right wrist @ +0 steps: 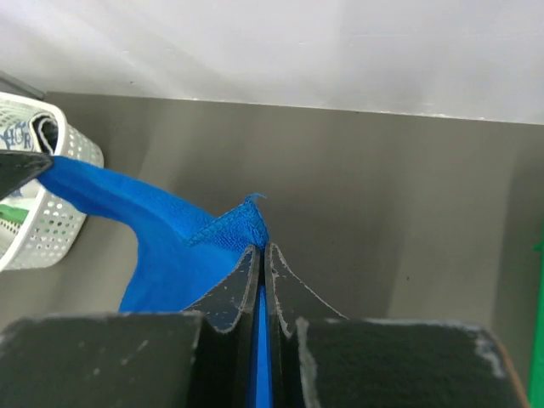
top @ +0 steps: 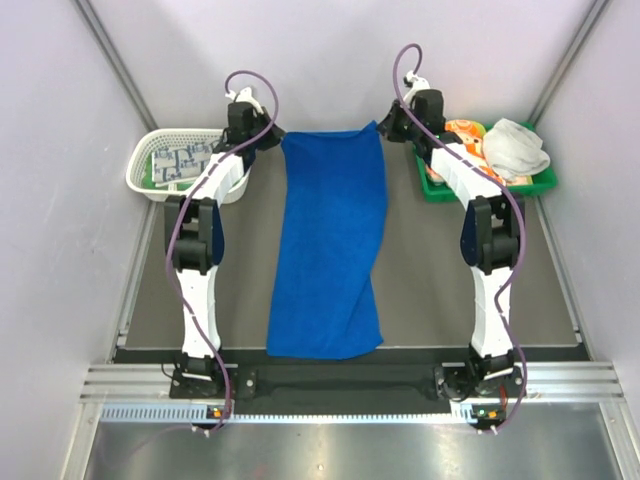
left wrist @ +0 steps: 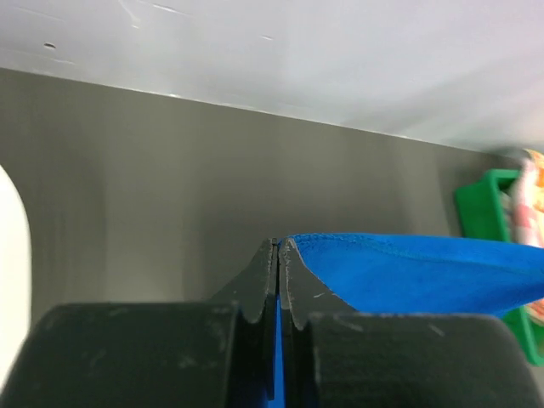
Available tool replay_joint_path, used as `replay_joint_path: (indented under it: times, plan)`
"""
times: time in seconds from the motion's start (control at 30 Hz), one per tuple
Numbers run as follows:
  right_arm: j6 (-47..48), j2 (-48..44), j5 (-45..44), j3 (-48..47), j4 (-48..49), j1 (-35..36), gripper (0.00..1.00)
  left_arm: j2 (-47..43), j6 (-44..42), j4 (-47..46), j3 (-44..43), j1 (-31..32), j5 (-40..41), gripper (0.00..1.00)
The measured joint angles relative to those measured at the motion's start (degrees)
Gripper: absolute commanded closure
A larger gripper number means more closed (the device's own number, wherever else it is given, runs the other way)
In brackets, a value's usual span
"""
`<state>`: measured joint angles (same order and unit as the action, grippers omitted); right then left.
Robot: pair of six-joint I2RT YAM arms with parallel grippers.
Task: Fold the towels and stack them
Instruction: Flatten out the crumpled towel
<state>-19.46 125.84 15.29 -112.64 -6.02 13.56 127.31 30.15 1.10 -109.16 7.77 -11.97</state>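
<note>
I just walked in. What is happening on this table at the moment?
Two robot arms are handling one royal blue towel. The left pincer and the right pincer are each shut on a far corner of it, so that edge is stretched between them, while the rest lies long and flat toward the arm bases. Other towels sit in the green tray on the right, and a towel printed with lettering lies in the white basket on the left.

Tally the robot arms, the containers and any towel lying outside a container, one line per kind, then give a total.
robot arms: 2 (left arm, right arm)
white mesh basket: 1
green tray: 1
blue towel, outside the containers: 1
Total: 5
</note>
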Motion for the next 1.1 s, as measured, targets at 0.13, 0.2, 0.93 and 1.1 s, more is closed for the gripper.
replay_joint_path:
  times: [0.13, 0.2, 0.93, 1.1]
  plan:
    - [-1.66, 0.59, 0.02, -0.9, 1.27, -0.39, 1.0, 3.21, -0.7, 0.11, -3.65, 0.13, 2.45, 1.0]
    - [-2.25, 0.59, 0.02, -1.16, 3.1, -0.7, 1.0, 3.37, -1.16, 0.11, -4.79, 0.09, 3.34, 1.0]
    - [-9.2, 0.98, 2.67, -3.08, 14.8, -1.36, 1.0, -1.62, -9.92, -3.61, -6.43, 3.06, 21.62, 1.0]
    - [-10.21, 1.84, 3.21, -3.5, 16.17, -1.36, 1.0, -2.03, -10.73, -4.13, -6.45, 3.15, 23.89, 1.0]
